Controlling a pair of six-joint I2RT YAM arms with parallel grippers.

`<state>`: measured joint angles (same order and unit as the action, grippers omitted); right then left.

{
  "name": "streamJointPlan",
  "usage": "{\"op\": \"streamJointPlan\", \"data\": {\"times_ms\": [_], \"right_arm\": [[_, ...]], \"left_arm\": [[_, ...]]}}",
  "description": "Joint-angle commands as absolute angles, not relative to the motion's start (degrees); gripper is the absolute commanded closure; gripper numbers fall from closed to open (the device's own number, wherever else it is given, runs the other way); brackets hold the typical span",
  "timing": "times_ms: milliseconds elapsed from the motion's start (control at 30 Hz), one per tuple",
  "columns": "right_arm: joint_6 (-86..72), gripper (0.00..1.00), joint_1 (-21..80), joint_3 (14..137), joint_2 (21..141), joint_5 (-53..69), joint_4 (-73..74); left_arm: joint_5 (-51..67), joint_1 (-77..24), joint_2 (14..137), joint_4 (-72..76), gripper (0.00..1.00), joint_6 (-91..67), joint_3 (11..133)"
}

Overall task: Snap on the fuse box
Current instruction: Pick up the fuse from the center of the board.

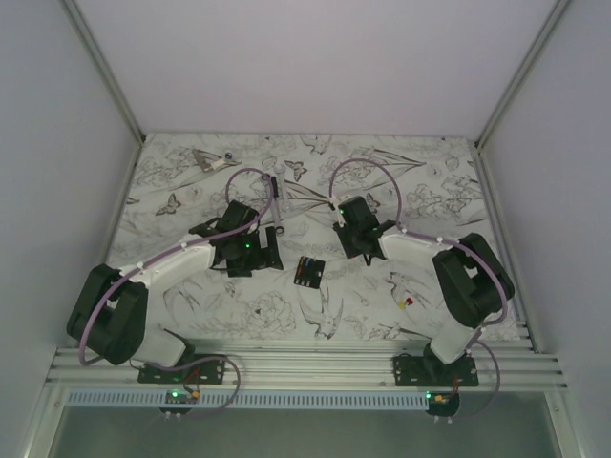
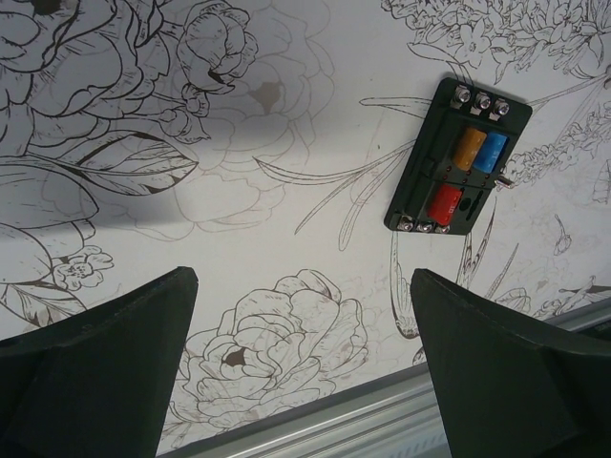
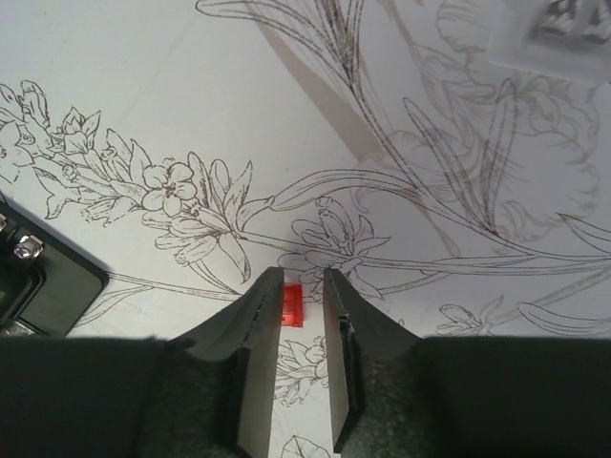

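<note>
Under the barely parted, empty right gripper (image 3: 300, 275) a red fuse (image 3: 293, 306) is seen, hidden from above; the left gripper (image 2: 301, 281) is spread wide, empty.

1. A small black squarish plastic fuse box (image 1: 308, 272) is lying on the floral-printed worktop (image 1: 191, 205), between the two white arms.
2. The left tool (image 1: 248, 254) is hanging just left of the box, apart from it.
3. The right tool (image 1: 361, 240) is hanging beyond the box, to its right.
4. Tiny yellow and red loose pieces (image 1: 405, 292) are lying beside the right arm.
5. A small pale object (image 1: 210, 159) is resting near the far left corner.
</note>
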<state>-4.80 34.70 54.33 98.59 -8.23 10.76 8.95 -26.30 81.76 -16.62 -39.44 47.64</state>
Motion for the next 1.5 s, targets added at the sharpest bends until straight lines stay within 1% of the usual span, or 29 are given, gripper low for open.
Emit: {"op": "streamJointPlan", "data": {"times_ms": [0, 200, 333, 600, 867, 1200, 1467], "right_arm": [[-7.11, 0.67, 35.18, 55.02, 96.03, -11.65, 11.13], [-16.01, 0.51, 37.36, 53.02, 94.67, -17.66, 8.81], [-18.25, 0.47, 39.04, 52.82, 96.2, -22.51, 8.33], [-18.72, 0.45, 39.02, 52.36, 97.76, -25.76, 8.48], [-18.16, 0.45, 39.15, 52.9, 98.82, -23.21, 9.7], [-18.6, 0.44, 39.11, 50.05, 94.55, -23.46, 14.68], [-19.54, 0.41, 39.12, 48.26, 90.61, -25.93, 16.7]], "left_arm": [[9.75, -26.71, 82.29, -17.31, 0.0, -40.24, 48.7], [9.75, -26.81, 82.36, -17.18, 0.0, -40.25, 48.84], [9.92, -26.94, 82.67, -17.19, 0.0, -40.23, 48.91], [9.74, -26.98, 82.57, -17.13, 0.0, -40.08, 48.84], [10.0, -27.03, 83.28, -17.04, 0.0, -40.0, 49.31], [10.24, -27.06, 84.06, -16.95, 0.0, -39.91, 49.92], [10.41, -27.08, 83.96, -16.95, 0.0, -39.9, 50.01]]}}
